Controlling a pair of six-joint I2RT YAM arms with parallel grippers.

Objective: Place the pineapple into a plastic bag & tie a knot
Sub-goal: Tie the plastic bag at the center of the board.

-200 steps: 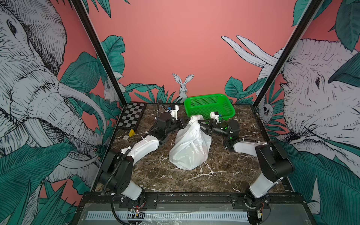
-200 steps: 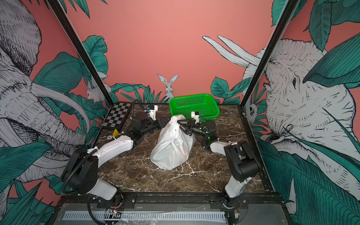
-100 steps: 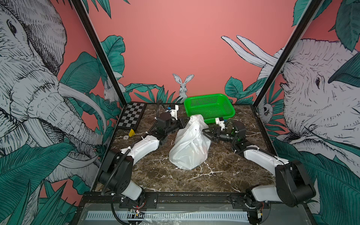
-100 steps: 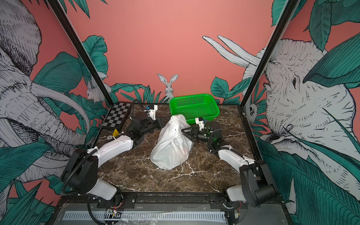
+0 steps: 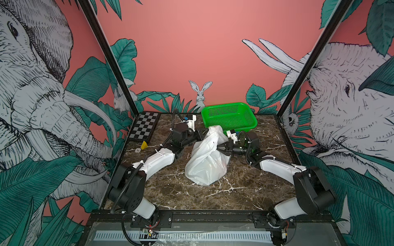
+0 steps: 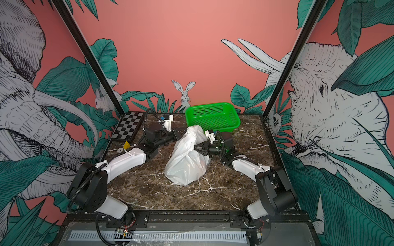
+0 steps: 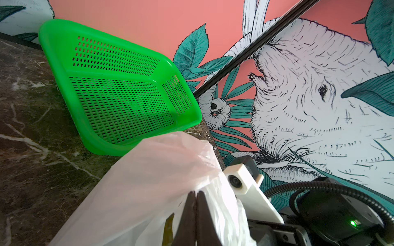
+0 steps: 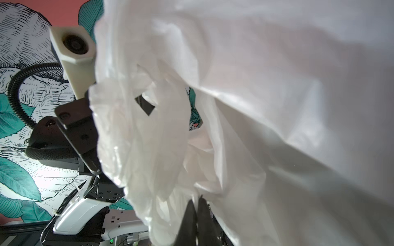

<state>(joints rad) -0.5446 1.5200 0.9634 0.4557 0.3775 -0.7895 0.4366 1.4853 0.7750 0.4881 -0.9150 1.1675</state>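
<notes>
— Lowered the right claw [image 5: 219, 147] from the peak of the plastic bag [image 5: 207, 161] to its flank within the last second, and snapped it from spread to pressed together. Swung that arm's elbow out low too. Left the bag about where it was.
— Noted. Largest first: resting on what?
— On a brown marble desk [image 5: 191, 198]. Slumped mid-desk, white and crinkly, peak leaning toward the back, just in front of a green basket [image 5: 226, 110].
— Touching the basket?
— Cannot tell from above. Seen through the left wrist camera as bag [image 7: 149, 181] overlapping the front rim of the basket [image 7: 115, 57], nothing surer.
— And the claws?
— Right claw [image 8: 196, 201] pinching a fold of film on the bag's right flank, fingers [image 8: 188, 221] tight together. Left claw [image 5: 205, 133] pressed together as well, nipping film near the peak.
— Smaller things?
— Checkerboard [image 5: 145, 127] lying flat at the back left corner, well apart from the bag. Tiny yellow scrap [image 5: 144, 145] just in front of it.
</notes>
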